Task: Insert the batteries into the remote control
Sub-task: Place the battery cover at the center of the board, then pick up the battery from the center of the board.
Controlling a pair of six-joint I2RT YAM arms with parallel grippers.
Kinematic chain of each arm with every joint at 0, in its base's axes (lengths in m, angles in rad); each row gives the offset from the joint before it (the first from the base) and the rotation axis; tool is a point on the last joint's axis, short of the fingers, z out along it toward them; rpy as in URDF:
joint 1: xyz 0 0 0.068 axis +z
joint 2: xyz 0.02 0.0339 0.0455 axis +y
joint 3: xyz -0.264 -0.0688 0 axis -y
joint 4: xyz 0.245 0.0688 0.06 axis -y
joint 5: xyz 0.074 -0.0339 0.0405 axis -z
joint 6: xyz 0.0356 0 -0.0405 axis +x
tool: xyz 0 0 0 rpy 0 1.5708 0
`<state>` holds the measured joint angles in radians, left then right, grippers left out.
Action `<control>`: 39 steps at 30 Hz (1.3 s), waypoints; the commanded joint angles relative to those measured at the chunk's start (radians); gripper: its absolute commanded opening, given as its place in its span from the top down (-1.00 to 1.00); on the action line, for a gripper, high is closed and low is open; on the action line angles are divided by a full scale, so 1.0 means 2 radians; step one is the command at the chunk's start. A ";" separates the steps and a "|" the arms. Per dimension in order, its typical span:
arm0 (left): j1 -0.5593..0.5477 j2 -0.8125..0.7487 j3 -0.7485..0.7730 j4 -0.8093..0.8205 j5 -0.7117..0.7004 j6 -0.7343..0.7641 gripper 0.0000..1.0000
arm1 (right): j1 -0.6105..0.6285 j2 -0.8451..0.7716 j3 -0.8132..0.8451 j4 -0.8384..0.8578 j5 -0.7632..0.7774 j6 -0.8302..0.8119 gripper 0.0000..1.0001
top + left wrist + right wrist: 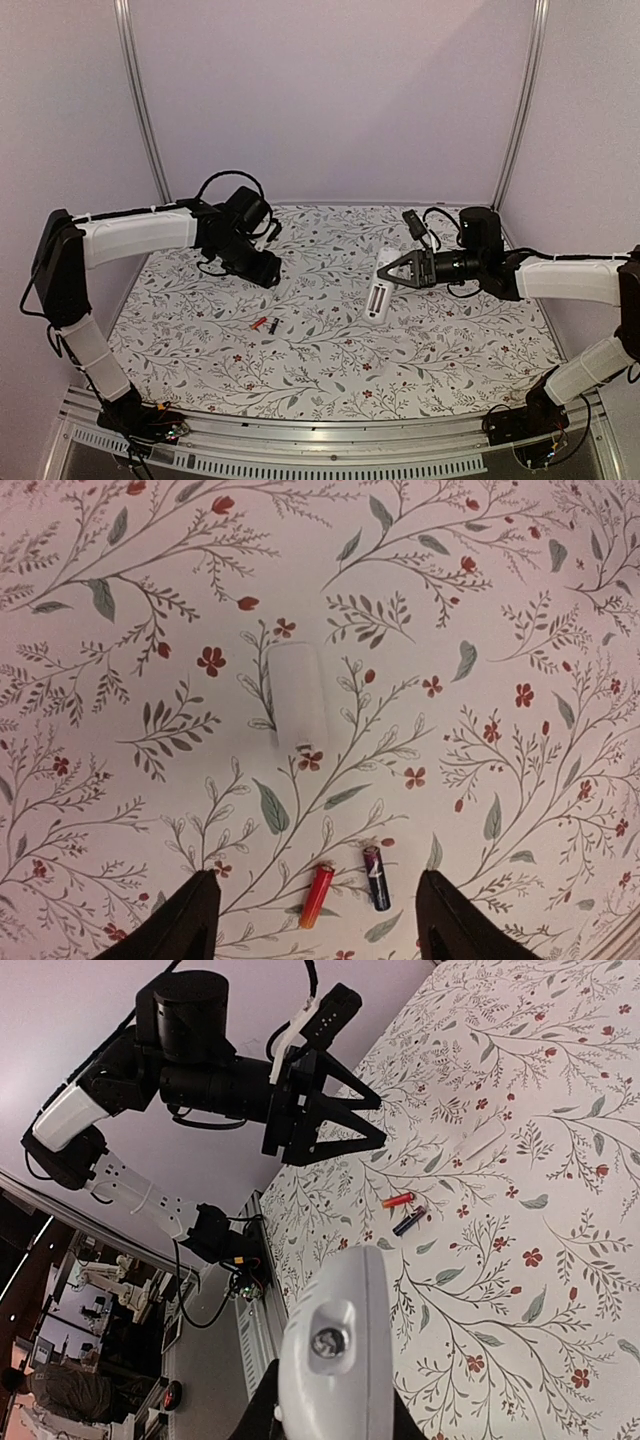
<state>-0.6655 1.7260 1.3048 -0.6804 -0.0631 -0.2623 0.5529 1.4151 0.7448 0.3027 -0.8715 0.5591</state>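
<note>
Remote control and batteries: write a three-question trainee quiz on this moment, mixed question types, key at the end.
1. True or false: the left gripper is shut on the red battery.
2. What holds the remote control? A. the left gripper B. the right gripper C. neither
3. Fill in: in the left wrist view, the black battery lies to the ___ of the red battery.
Key: 1 false, its jaws stand open, clear of the red battery. 2 B. 3 right.
</note>
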 commanded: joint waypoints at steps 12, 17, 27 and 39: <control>0.007 0.030 -0.051 -0.057 0.037 0.027 -0.03 | 0.007 0.007 -0.014 0.023 -0.013 -0.006 1.00; 0.006 0.045 -0.049 -0.055 0.035 0.032 0.05 | 0.007 0.007 -0.014 0.025 -0.015 -0.005 1.00; -0.008 0.053 -0.020 -0.075 0.034 0.042 0.15 | 0.007 0.015 -0.014 0.026 -0.014 -0.004 1.00; -0.039 0.077 0.004 -0.081 0.042 0.025 0.30 | 0.007 0.020 -0.014 0.025 -0.010 -0.002 1.00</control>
<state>-0.7181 1.8343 1.2957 -0.8303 0.0055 -0.1963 0.5621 1.4425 0.7258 0.3305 -0.8928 0.5598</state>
